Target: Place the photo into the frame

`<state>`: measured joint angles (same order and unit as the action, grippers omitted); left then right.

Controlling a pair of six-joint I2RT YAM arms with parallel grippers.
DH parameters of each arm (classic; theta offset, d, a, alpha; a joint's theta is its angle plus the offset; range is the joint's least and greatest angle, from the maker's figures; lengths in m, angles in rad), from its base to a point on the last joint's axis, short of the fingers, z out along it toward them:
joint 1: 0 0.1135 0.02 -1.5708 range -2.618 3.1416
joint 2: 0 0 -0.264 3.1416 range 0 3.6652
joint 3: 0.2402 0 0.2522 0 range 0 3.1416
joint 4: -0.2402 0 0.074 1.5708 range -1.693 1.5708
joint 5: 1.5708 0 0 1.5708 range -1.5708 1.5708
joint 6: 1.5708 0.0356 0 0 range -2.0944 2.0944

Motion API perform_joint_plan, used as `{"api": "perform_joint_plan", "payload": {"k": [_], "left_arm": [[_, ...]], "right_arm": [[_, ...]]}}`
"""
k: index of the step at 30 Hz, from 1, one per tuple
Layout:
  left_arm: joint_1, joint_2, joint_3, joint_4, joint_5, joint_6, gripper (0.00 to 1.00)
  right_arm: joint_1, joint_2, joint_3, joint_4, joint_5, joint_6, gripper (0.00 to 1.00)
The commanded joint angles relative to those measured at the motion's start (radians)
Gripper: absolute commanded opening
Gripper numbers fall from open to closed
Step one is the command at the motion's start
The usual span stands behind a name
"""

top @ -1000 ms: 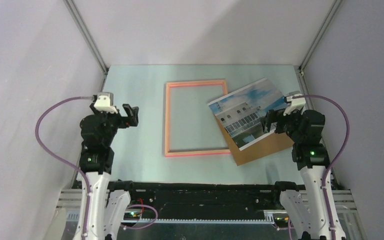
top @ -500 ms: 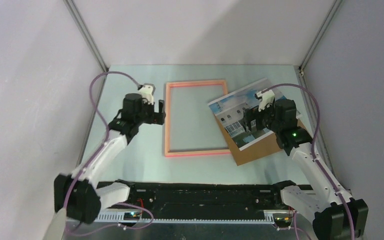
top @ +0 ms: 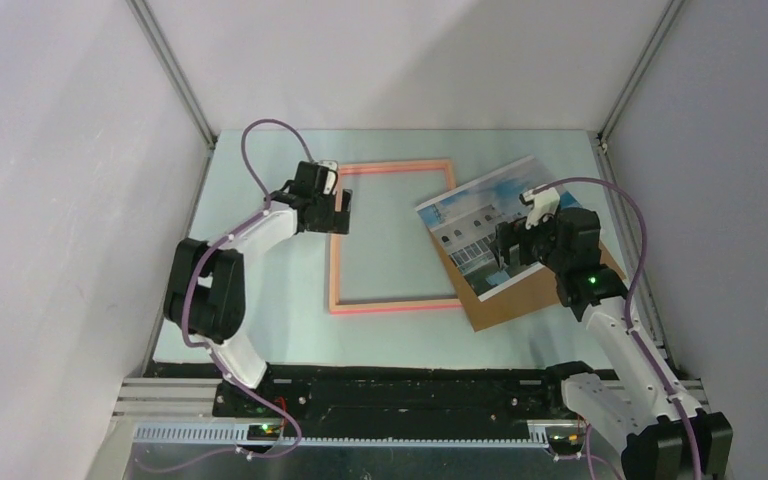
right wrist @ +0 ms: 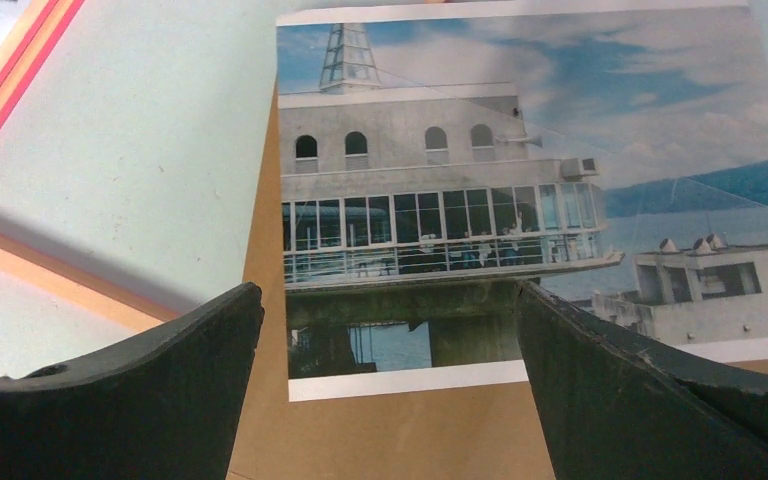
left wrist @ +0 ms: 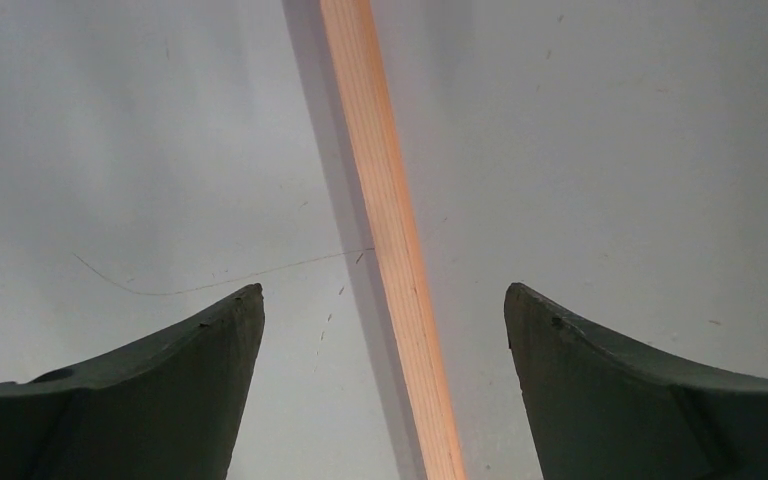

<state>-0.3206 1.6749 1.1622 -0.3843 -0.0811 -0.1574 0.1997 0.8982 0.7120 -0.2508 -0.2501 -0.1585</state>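
Note:
The frame, a thin salmon-pink rectangle, lies flat mid-table. My left gripper hangs open over the upper part of its left border. In the left wrist view that border runs between the two dark fingers without touching them. The photo, a white building against sky and sea, lies face up and askew on a brown backing board to the frame's right. My right gripper is open above the photo's near edge; nothing sits between its fingers.
The backing board sticks out under the photo toward the near right and overlaps the frame's right border. Grey walls close the table on the left, back and right. Bare table lies left of the frame.
Both arms have reached inward from beside their bases. The left gripper moved right and down over the frame's left border. The right gripper moved left over the photo.

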Motion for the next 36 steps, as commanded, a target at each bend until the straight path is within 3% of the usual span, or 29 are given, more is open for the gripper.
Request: {"api": "perform_joint_plan", "payload": {"k": [1,19,29,36], "left_arm": [[-0.006,0.051,0.047,-0.03,-0.027,-0.036,0.94],[-0.006,0.188,0.09,-0.028,-0.005,-0.076,0.79],[-0.007,0.247,0.105,-0.027,0.028,-0.108,0.58],[-0.003,0.225,0.077,-0.027,-0.004,-0.098,0.32]], "right_arm": [[-0.039,-0.018,0.0,0.051,-0.037,-0.002,1.0],[-0.06,0.015,-0.001,0.043,-0.067,-0.011,1.0],[-0.069,0.024,-0.001,0.039,-0.068,-0.016,1.0],[-0.079,0.02,-0.001,0.034,-0.071,-0.016,1.0]]}}
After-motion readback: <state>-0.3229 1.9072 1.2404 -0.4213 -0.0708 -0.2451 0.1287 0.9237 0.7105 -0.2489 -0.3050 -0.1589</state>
